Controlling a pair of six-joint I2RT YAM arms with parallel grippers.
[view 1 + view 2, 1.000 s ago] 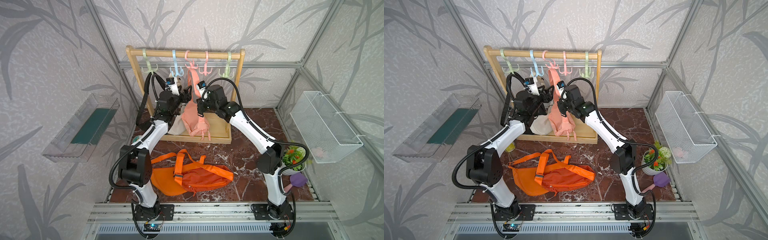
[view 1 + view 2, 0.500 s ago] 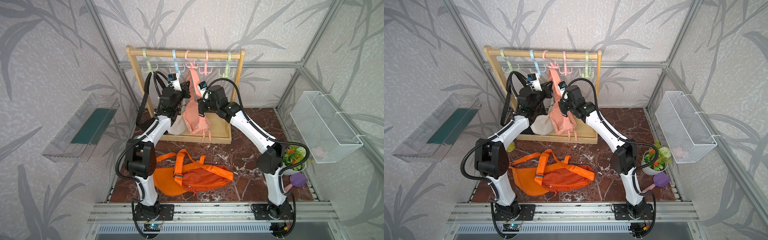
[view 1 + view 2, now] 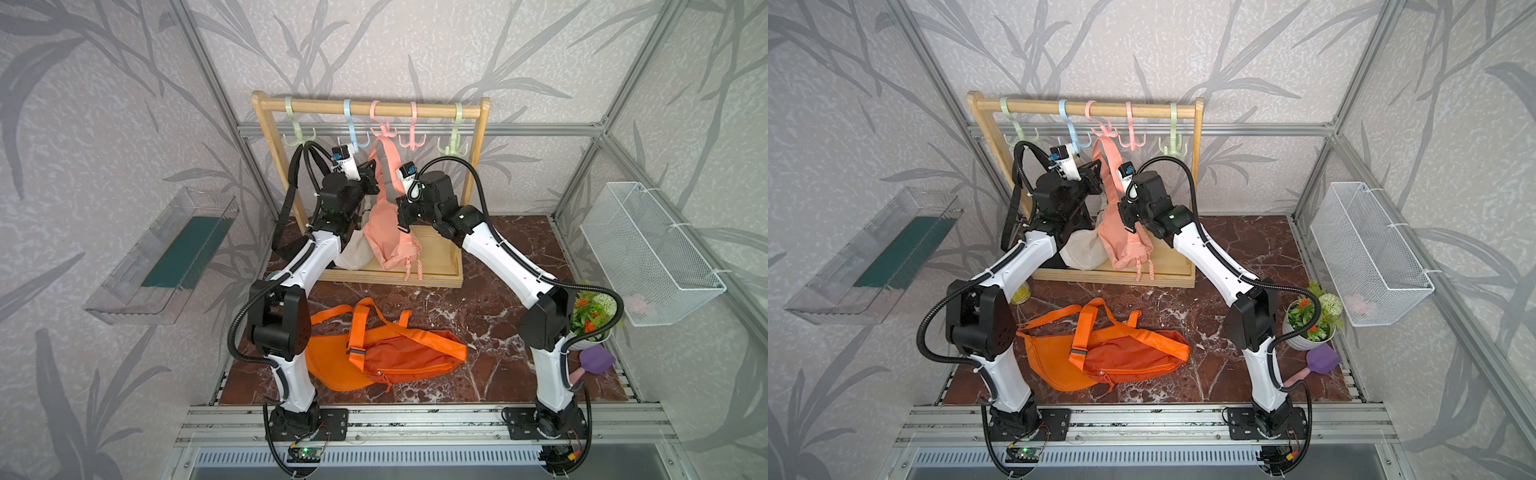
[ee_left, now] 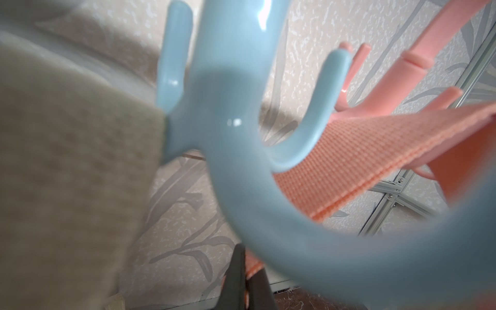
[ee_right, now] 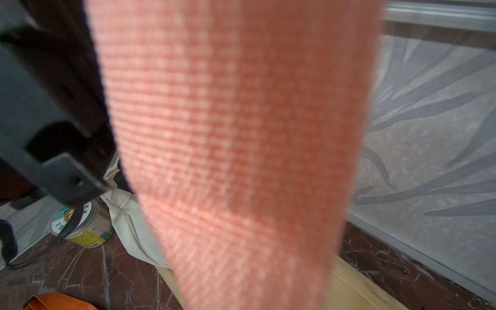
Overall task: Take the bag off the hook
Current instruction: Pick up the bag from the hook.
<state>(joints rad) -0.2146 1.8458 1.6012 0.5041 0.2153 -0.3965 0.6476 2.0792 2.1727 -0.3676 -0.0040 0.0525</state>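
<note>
Shows the pink sling bag hung by its strap on the pink hook of the wooden rack. Clamps the strap tight in the left claw near the blue hook; pinches it lower in the right claw.

Pink bag hangs hemmed between both arms under the rail; blue hook and cream bag crowd the left (very tight). Table lies open right of the orange bag.
</note>
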